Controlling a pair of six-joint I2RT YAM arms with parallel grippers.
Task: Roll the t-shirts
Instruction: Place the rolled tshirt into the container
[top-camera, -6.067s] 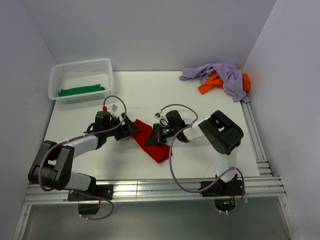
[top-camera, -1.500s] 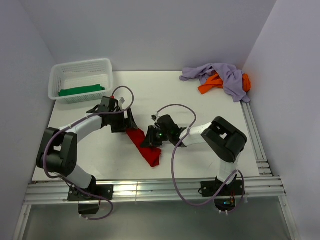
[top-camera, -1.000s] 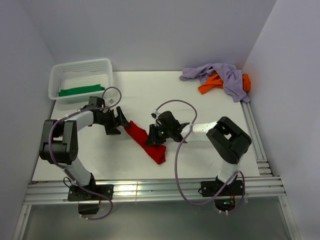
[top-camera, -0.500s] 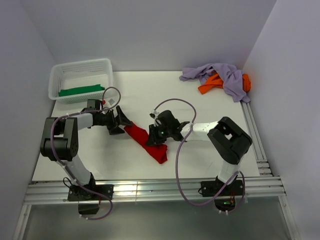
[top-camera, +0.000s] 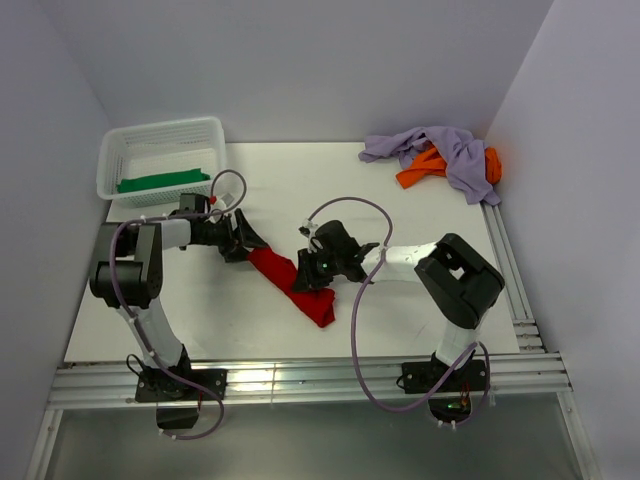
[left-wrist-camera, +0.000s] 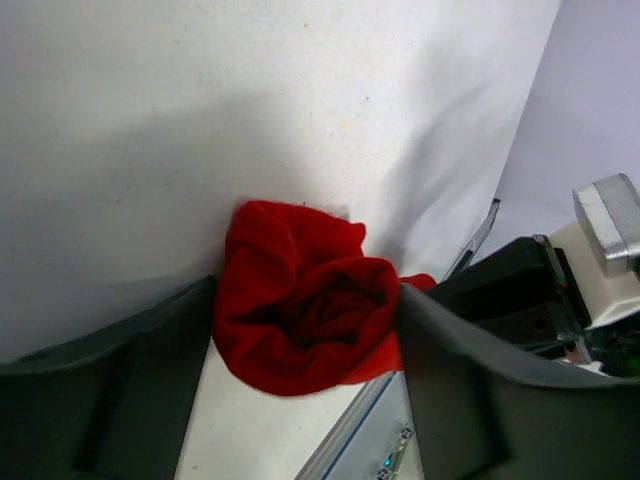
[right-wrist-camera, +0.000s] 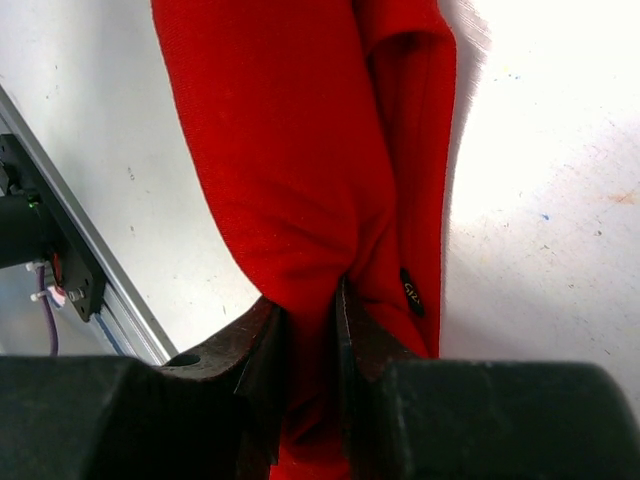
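Note:
The red t-shirt (top-camera: 318, 305) lies as a narrow diagonal strip at the table's middle. Its upper left end is a rolled bunch (left-wrist-camera: 300, 310). My left gripper (top-camera: 248, 244) is closing on that end, with a finger at each side of the bunch (left-wrist-camera: 305, 335). My right gripper (top-camera: 308, 278) is shut on a fold at the strip's middle. In the right wrist view its jaws (right-wrist-camera: 312, 300) pinch red cloth (right-wrist-camera: 290, 150). A green t-shirt (top-camera: 160, 182) lies in the basket. Lavender (top-camera: 450, 150) and orange (top-camera: 425, 170) t-shirts lie heaped at the back right.
The white lattice basket (top-camera: 160, 128) stands at the back left. Aluminium rails run along the table's front edge (top-camera: 300, 380) and right edge (top-camera: 510, 270). Both arms' cables loop above the table near the red shirt.
The left arm has swung back and left while its gripper stays at the shirt's upper left end. The red shirt was already a strip and has shifted slightly left. The right gripper has barely moved.

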